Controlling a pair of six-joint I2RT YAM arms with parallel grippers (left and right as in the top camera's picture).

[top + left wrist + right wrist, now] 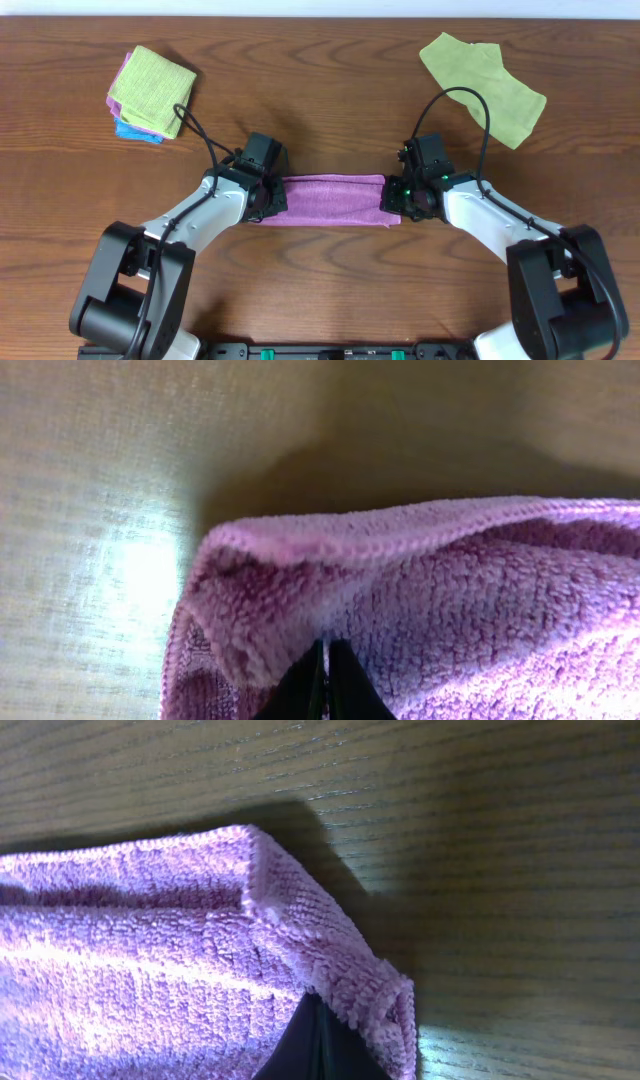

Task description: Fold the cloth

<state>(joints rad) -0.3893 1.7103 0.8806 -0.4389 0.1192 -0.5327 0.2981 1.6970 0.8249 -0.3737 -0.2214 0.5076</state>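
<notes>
I see the cloth (333, 200) lying as a folded strip at desk (330, 90) centre. Left tool (272, 198) pinches its 9 o'clock end, right tool (400, 200) its 3 o'clock end.

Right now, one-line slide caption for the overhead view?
Left claw and right claw grip opposite ends of the purple cloth, folded into a strip on the wooden table.

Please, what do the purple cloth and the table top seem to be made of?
The purple cloth looks like soft microfibre terry: short fuzzy loops and a stitched edge show close up. The table looks like brown wood or wood-grain laminate, with fine grain lines and a slight sheen; which, I cannot tell.
</notes>
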